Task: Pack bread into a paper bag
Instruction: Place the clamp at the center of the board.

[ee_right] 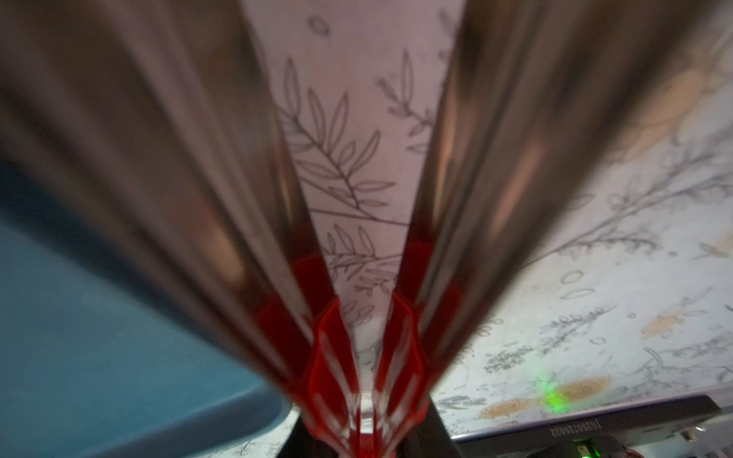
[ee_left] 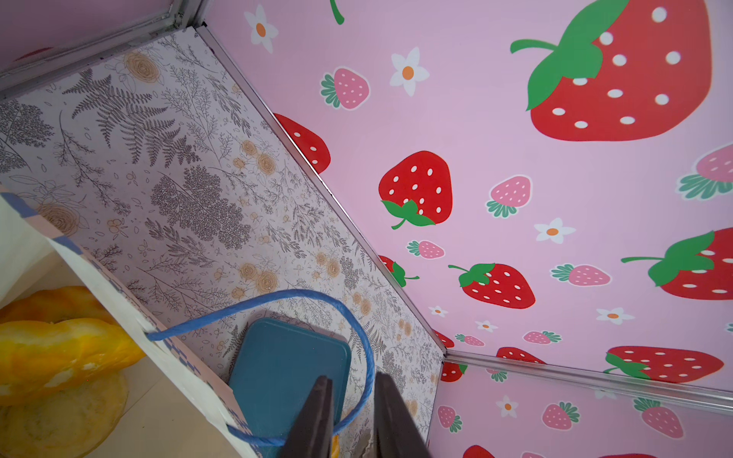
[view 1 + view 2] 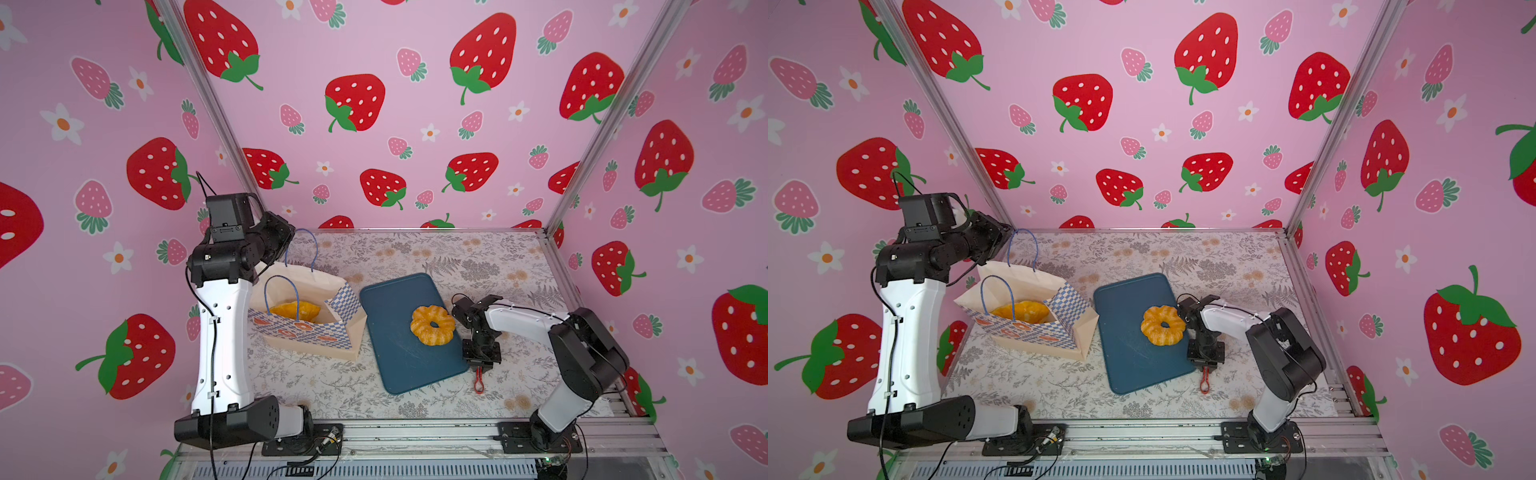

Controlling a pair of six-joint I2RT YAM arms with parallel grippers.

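Blue cord (image 2: 277,295) of the paper bag (image 2: 131,313) passes between my left hand's (image 2: 353,382) parted fingers, visible only from its wrist. Both top views show a twisted ring (image 3: 432,325) on the tray (image 3: 395,357), other bread (image 3: 295,310) bagged. Right hand grips the red tongs.

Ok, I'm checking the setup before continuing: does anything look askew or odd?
Only mildly: the paper bag stands skewed with one side panel buckled, and its far handle runs between the left gripper's fingers. Nothing spilled.

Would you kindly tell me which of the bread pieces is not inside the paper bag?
The twisted ring, lying alone on the blue tray. The other golden pieces sit inside the paper bag.
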